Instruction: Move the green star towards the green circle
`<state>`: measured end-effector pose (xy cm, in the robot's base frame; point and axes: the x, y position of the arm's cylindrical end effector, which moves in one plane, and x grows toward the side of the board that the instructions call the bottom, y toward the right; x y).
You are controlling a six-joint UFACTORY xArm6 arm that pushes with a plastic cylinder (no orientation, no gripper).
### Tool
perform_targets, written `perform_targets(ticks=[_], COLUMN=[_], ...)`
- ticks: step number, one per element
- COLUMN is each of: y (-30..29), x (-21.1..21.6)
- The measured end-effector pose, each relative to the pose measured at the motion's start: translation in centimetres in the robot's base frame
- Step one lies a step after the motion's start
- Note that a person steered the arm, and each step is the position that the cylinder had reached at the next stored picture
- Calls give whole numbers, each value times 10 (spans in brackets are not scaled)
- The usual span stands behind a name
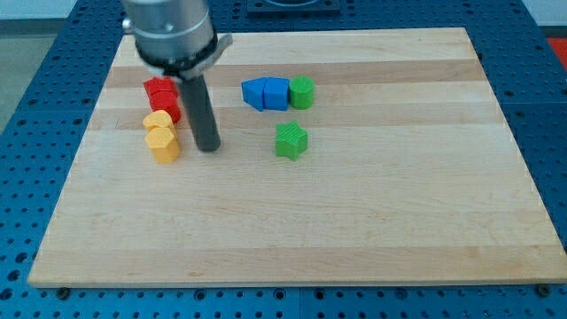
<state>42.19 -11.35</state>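
Observation:
The green star [291, 141] lies near the middle of the wooden board [354, 230]. The green circle [302, 92] stands just above it, touching the right end of two blue blocks. My tip [209, 147] rests on the board well to the left of the green star, level with it and close to the right of the yellow blocks. Nothing lies between my tip and the star.
Two blue blocks [266, 93] sit side by side left of the green circle. Two red blocks [163, 97] and two yellow blocks [161, 136] stand in a column at the left, just beside the rod.

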Motion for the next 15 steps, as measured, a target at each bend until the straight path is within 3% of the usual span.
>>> perform_targets(ticks=[1, 2, 4, 6, 8, 9, 10, 11, 13, 14, 15], y=[78, 119, 99, 72, 60, 102, 159, 178, 108, 76, 81], x=[-31, -36, 4, -26, 46, 25, -27, -45, -20, 22, 60])
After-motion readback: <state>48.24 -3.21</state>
